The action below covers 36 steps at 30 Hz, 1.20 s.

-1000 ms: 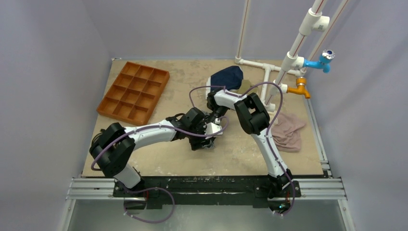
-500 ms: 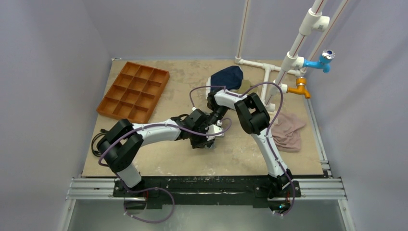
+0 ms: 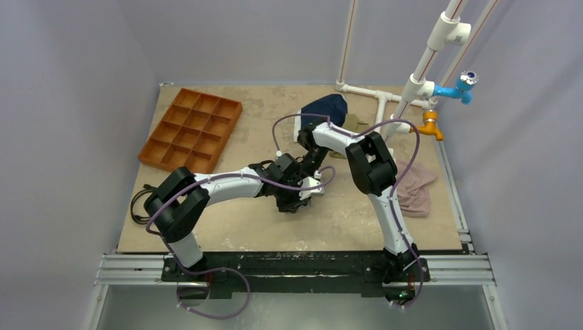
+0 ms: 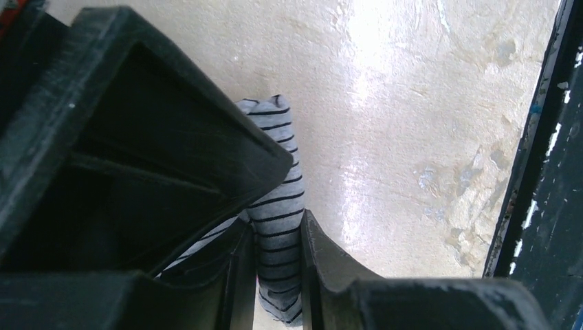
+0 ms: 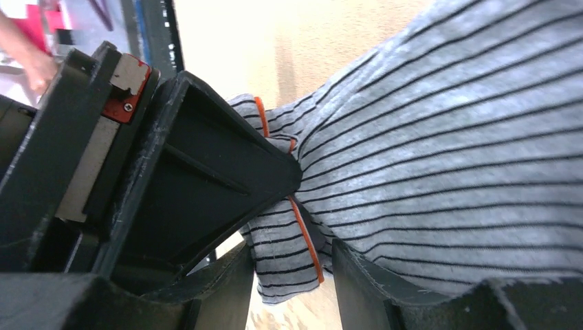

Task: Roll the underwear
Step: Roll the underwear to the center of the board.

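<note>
Underwear [image 4: 278, 213], grey-and-white stripes, sits mid-bench under both wrists; the top view hides nearly all of it. Left wrist view: a narrow rolled or folded strip of it lies on the bench [image 4: 412, 137]. The left fingers [image 4: 276, 240] are clamped on that strip, cloth filling the gap. Right wrist view: a broad sheet of the fabric spreads to the right, and its orange-trimmed hem [image 5: 306, 234] is bunched between the right fingers [image 5: 294, 275]. Those stand parted with the hem in between; can't tell if they pinch it or just straddle it. Roll looks partly made, not finished.

Risks, as I judge them:
- If the right side lets go fully, only the left anchors the roll. It's soft knit, so the turns may spring loose and the broad part flop flat.
- Left grip is on a thin strip near one end. Pulling or twisting from there could stretch it into a rope instead of a tidy roll, or drag the whole piece along the bench.
- Hem could snag on a right finger on retreat and undo a turn.
- Wrists are crowded together; fingers could knock each other on the next move.
- Navy garment [image 3: 326, 110], tan garment [image 3: 412, 189] and orange tray [image 3: 191, 130] lie well apart, so there's little chance of tangling.
</note>
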Each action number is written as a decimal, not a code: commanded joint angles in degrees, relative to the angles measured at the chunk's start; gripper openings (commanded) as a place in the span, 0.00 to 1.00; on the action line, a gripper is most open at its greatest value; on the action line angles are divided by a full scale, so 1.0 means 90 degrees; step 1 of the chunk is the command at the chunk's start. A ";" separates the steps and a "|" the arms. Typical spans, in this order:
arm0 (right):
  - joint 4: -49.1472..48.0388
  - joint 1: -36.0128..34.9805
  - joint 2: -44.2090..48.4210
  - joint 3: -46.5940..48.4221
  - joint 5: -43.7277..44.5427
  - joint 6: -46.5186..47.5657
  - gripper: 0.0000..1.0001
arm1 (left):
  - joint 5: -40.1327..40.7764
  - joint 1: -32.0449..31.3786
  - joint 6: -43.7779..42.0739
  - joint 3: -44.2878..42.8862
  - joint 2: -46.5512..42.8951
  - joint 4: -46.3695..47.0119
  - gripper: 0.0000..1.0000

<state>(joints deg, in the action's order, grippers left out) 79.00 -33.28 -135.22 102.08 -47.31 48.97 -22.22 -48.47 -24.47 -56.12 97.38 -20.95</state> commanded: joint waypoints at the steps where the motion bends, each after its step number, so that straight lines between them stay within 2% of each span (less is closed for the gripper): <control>1: -0.0976 0.0095 0.0453 -0.0123 0.1219 -0.0115 0.47 | -0.0296 0.0018 0.0143 -0.0263 0.0292 -0.0206 0.00; 6: -0.1171 0.0342 0.0780 -0.0555 0.1496 -0.0236 0.47 | -0.0394 0.0151 0.0267 -0.0340 0.0375 -0.0265 0.00; 14: -0.1030 0.0673 0.1023 -0.0876 0.1108 0.0003 0.49 | -0.0354 0.0245 0.0474 -0.0477 0.0516 -0.0327 0.00; 19: -0.1359 0.0837 0.1452 -0.1398 0.1223 -0.0080 0.49 | -0.0499 0.0434 0.0786 -0.0459 0.0517 -0.0319 0.00; 25: -0.2143 0.0951 0.2008 -0.1952 0.1515 -0.0668 0.47 | -0.1260 0.0801 0.1049 -0.0504 0.0599 -0.0416 0.00; 36: -0.3652 0.0957 0.3315 -0.3163 0.1997 -0.1740 0.48 | -0.2447 0.1490 0.1365 -0.1208 0.1356 -0.1044 0.00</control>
<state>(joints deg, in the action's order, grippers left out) 52.14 -24.12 -110.69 77.10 -30.37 35.88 -39.90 -36.80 -14.57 -63.48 106.28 -26.83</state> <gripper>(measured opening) 0.474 0.225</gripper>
